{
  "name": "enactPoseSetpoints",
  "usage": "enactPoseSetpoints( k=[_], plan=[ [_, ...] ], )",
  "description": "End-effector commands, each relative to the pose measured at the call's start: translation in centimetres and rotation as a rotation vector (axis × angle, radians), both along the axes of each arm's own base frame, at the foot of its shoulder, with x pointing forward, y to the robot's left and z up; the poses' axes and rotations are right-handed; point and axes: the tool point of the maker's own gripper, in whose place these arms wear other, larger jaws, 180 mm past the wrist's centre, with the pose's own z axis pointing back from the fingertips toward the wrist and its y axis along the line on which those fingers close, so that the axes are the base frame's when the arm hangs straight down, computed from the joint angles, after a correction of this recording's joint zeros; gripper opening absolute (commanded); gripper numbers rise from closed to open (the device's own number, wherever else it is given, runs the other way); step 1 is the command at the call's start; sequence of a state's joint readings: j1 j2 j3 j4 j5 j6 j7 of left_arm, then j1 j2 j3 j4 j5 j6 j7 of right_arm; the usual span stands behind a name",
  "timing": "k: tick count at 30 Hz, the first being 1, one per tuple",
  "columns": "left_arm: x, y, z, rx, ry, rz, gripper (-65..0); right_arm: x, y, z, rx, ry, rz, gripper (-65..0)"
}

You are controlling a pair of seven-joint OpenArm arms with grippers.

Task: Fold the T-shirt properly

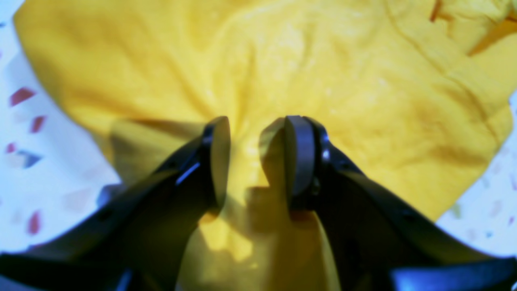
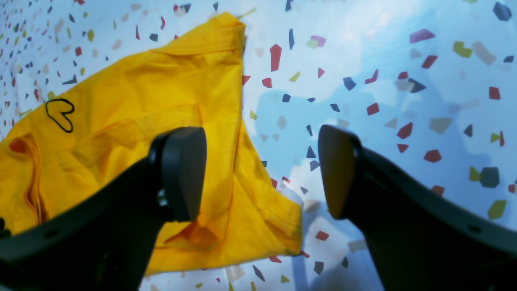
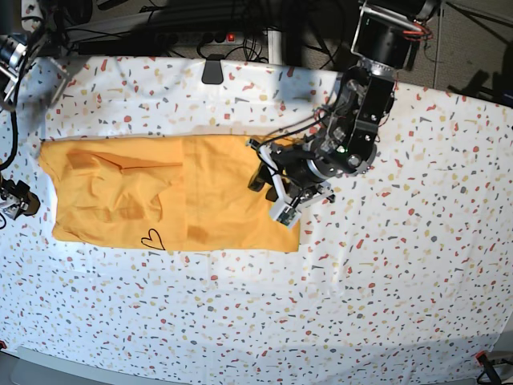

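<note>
The yellow-orange T-shirt [image 3: 172,192] lies spread on the speckled table, with a black heart outline [image 3: 152,239] near its front edge. My left gripper [image 3: 271,195] is at the shirt's right edge. In the left wrist view the left gripper [image 1: 250,161] has its jaws close together on a bunch of shirt fabric [image 1: 282,72], and creases run into the gap. My right gripper [image 2: 262,169] is open and holds nothing. One finger is over the shirt [image 2: 121,121], the other over bare table. The heart [image 2: 60,115] shows there too. "Smile" lettering is not visible.
The white speckled table [image 3: 385,265] reaches well beyond the shirt to the front and right. A black clip-like object [image 3: 212,70] sits at the back edge, with cables and gear behind it. A dark part of the right arm [image 3: 16,200] shows at the left edge.
</note>
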State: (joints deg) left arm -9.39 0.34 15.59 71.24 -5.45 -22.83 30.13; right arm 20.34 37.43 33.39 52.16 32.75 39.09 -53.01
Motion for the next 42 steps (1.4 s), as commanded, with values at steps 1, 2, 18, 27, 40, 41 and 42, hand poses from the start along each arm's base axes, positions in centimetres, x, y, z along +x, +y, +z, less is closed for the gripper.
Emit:
enactPoseSetpoints(
  k=[1,2,18,27,40,41,42],
  plan=[
    [1.2,1.4,0.5,0.046,-0.029,0.019,-43.1,1.0,-0.9,2.4,-0.027,-0.063,0.006,-22.2],
    [1.4,2.1,0.4,0.058,-0.032,0.023,-43.1,1.0,-0.8,2.4,-0.025,-0.063,0.007,-22.2],
    [1.7,5.5,0.2,0.060,-0.010,0.037,-43.1,2.6,7.0,-1.3,0.202,-0.077,0.072,-22.2],
    [1.7,5.5,0.2,0.061,-0.008,0.036,-43.1,2.5,9.3,-2.9,0.247,-0.060,0.087,-22.2],
    [1.7,5.5,0.2,0.062,-0.007,0.036,-43.1,1.8,11.1,-4.0,0.306,-0.048,0.104,-22.2],
    [1.7,5.5,0.2,0.062,-0.008,0.036,-43.1,1.8,10.4,-3.7,0.291,-0.049,0.100,-22.2],
    [1.6,5.5,0.2,0.062,-0.007,0.036,-43.1,1.7,9.6,-3.4,0.275,-0.049,0.095,-22.2]
  ],
)
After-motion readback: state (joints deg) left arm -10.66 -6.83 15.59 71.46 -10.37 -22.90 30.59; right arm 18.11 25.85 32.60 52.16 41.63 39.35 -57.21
